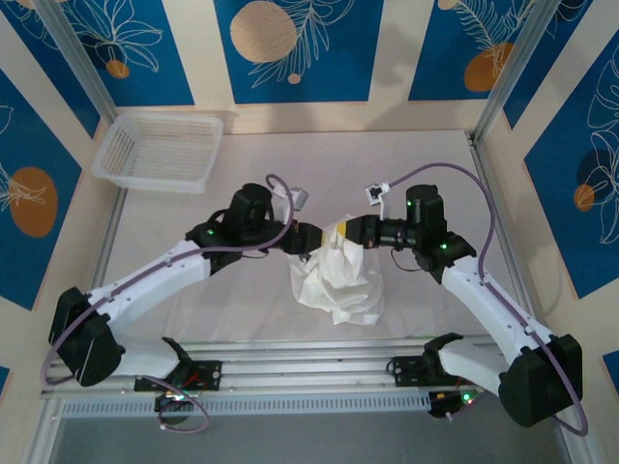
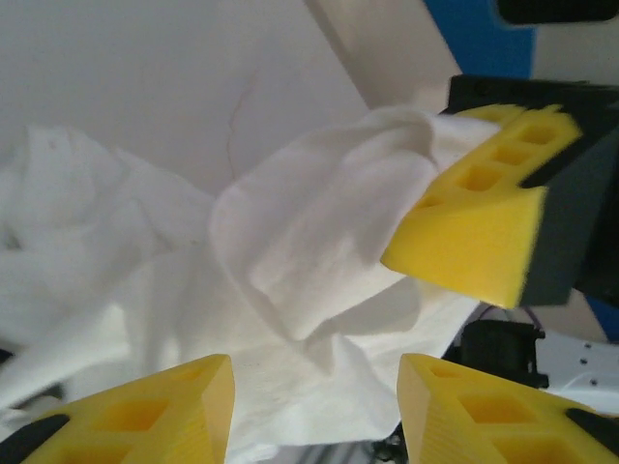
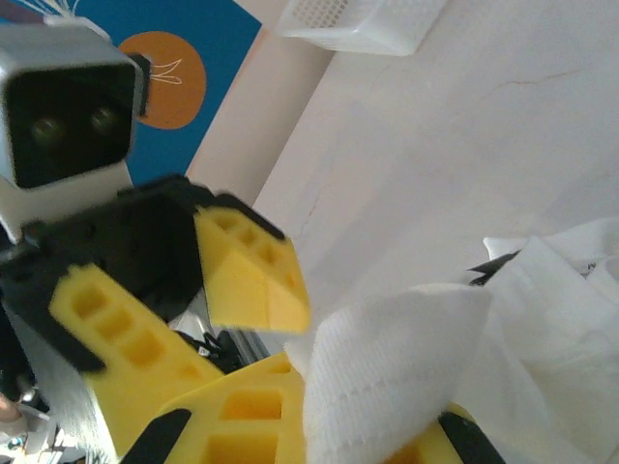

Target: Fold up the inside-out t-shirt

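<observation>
In the upper left of the top view, a white mesh basket (image 1: 160,150) stands on the tabletop (image 1: 242,300). My left jaws stand open just left of centre. The inside-out t-shirt (image 1: 338,280) is bunched at centre, its top pinched by my closed right jaws.
</observation>
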